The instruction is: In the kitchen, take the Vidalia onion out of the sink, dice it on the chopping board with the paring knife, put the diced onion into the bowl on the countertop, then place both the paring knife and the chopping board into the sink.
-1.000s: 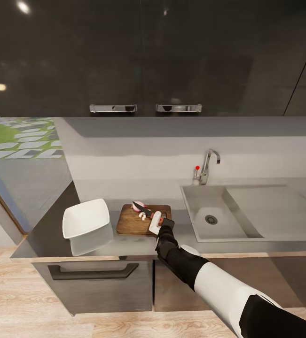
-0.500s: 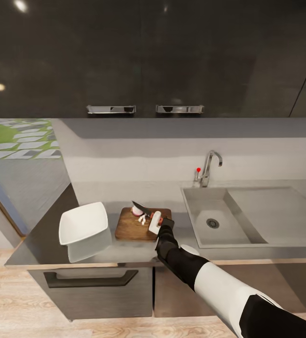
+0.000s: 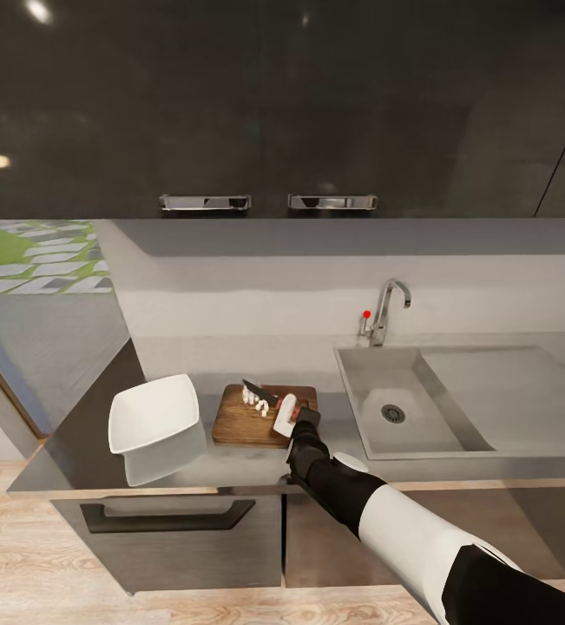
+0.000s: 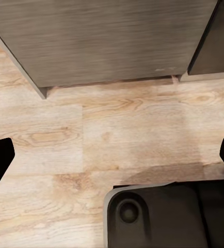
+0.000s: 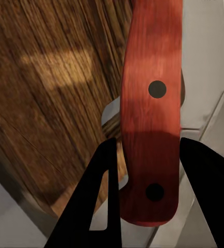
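The right gripper [image 5: 145, 170] is seen with its jaws clamped on the red handle of the paring knife [image 5: 152, 108], the dark blade being held over the chopping board [image 3: 239, 421]. White diced onion [image 3: 253, 399] pieces are found on the board's far part. The white bowl [image 3: 154, 413] is set left of the board on the desk [image 3: 221, 464], the sink [image 3: 404, 401] to the right. The left gripper [image 4: 112, 155] jaws are spread apart above the wooden floor [image 4: 132, 124].

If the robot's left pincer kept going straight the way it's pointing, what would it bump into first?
Probably the wooden floor. The left pincer points down at it, open and holding nothing. The dark robot base sits near that line, so depth is uncertain.
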